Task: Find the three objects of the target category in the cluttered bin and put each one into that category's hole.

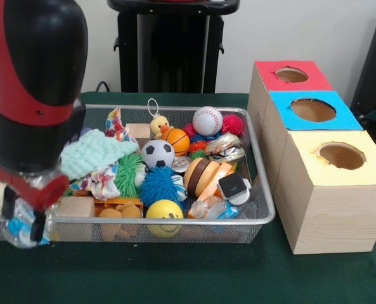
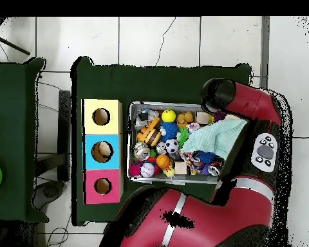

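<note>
The gripper (image 1: 24, 218) clamps a crumpled clear plastic bottle (image 1: 19, 228) at the wire mesh bin's (image 1: 264, 209) near left corner, front view. Another clear bottle (image 1: 220, 209) lies inside, well apart, near the yellow-topped box (image 1: 337, 190).

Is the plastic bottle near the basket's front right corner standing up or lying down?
Lying down. In the front view the bottle rests on its side against the basket rim, cap end pointing left, beside the yellow smiley ball.
</note>
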Controlling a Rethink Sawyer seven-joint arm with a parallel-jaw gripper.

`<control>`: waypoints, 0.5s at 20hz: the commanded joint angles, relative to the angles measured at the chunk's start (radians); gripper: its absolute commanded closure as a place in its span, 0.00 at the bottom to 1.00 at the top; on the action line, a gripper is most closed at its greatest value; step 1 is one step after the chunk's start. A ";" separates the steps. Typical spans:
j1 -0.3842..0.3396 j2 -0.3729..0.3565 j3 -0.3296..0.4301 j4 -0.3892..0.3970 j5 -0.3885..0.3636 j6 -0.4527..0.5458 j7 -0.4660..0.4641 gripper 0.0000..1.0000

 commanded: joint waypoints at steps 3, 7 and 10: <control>0.031 0.279 -0.014 -0.056 0.085 -0.174 0.398 0.00; 0.041 0.282 -0.051 -0.038 0.116 -0.176 0.402 0.00; 0.048 0.277 -0.061 -0.016 0.137 -0.184 0.403 0.00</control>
